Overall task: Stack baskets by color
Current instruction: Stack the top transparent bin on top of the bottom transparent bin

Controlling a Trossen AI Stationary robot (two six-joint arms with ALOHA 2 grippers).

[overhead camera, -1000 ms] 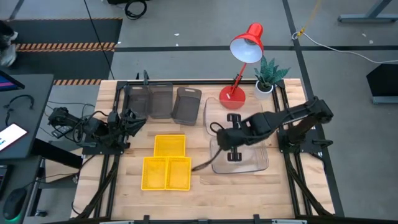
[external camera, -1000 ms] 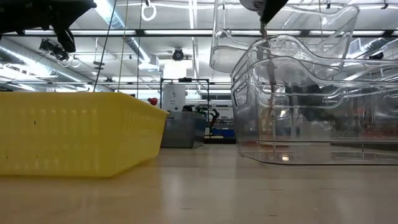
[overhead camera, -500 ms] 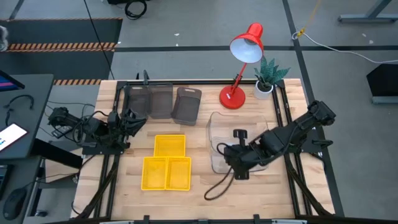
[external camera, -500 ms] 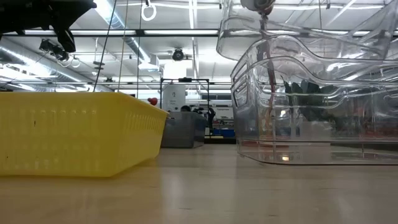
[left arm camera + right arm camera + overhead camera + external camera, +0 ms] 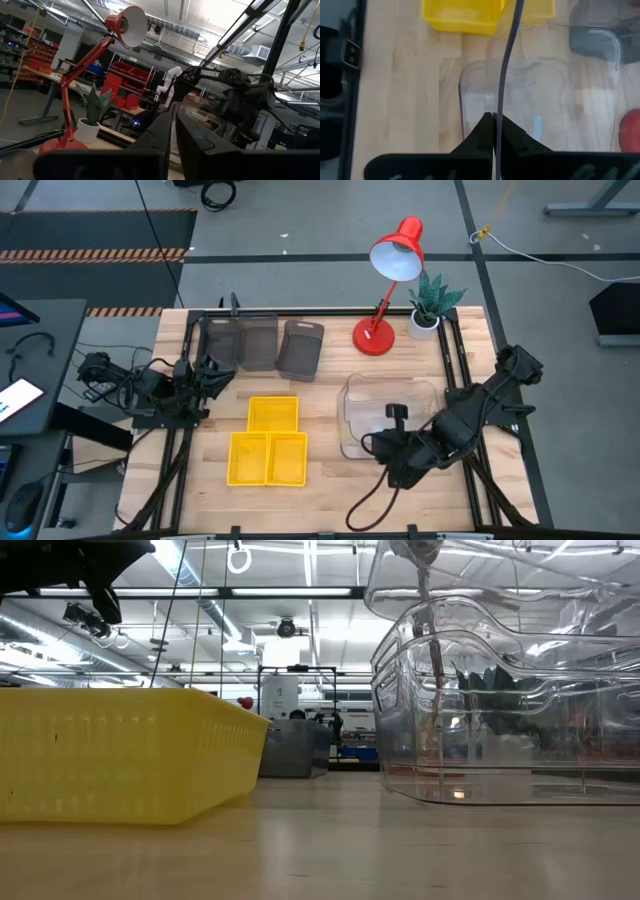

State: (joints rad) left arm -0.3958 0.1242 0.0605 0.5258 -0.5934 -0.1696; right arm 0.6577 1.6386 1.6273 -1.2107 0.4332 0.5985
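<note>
Three yellow baskets (image 5: 268,442) sit close together on the table at near centre. Three dark-grey baskets (image 5: 262,343) stand in a row at the far left. A stack of clear baskets (image 5: 500,740) rests on its base right of centre. Another clear basket (image 5: 480,585) hangs tilted just above the stack, with my right gripper (image 5: 378,445) shut on it. My left gripper (image 5: 210,375) waits shut and empty at the table's left side, beside the grey row. My right gripper pinches a side wall of the clear basket (image 5: 503,75) between its two fingers; in the right wrist view that wall shows edge-on as a thin dark line. The fingers slant down from the table's near right. The basket is lifted clear and tilted over the clear stack.
A red desk lamp (image 5: 392,255) and a small potted plant (image 5: 430,305) stand at the far right. Dark frame rails (image 5: 455,360) run along both table sides. A loose cable (image 5: 365,500) loops near the front edge. Bare wood lies along the front edge.
My right gripper has swung toward the table's near edge while turning at the wrist. It carries the clear basket from beside the lamp's base to over the clear stack. The basket stays lifted and tilted.
</note>
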